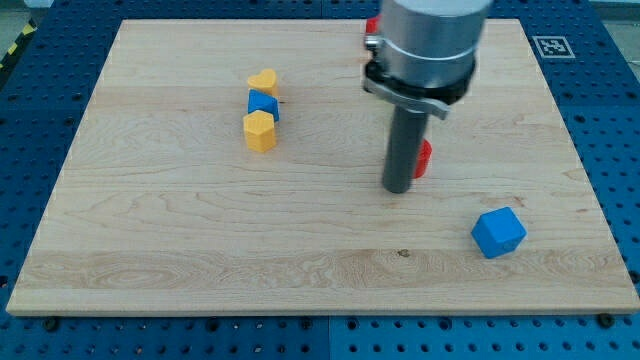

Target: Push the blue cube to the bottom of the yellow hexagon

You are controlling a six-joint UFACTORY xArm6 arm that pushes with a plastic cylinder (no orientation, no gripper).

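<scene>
The blue cube [498, 232] lies at the view's lower right on the wooden board. The yellow hexagon [259, 131] lies left of centre, at the bottom of a short column: a yellow heart [263, 80] on top, a small blue block [263, 104] in the middle, touching the hexagon. My tip [397, 189] rests on the board near the centre, up and to the left of the blue cube with a clear gap, and far to the right of the hexagon.
A red block [425, 157] sits just behind the rod on its right, partly hidden. Another red block [370, 26] peeks out beside the arm's body near the view's top. The board's edge [320, 316] runs along the bottom.
</scene>
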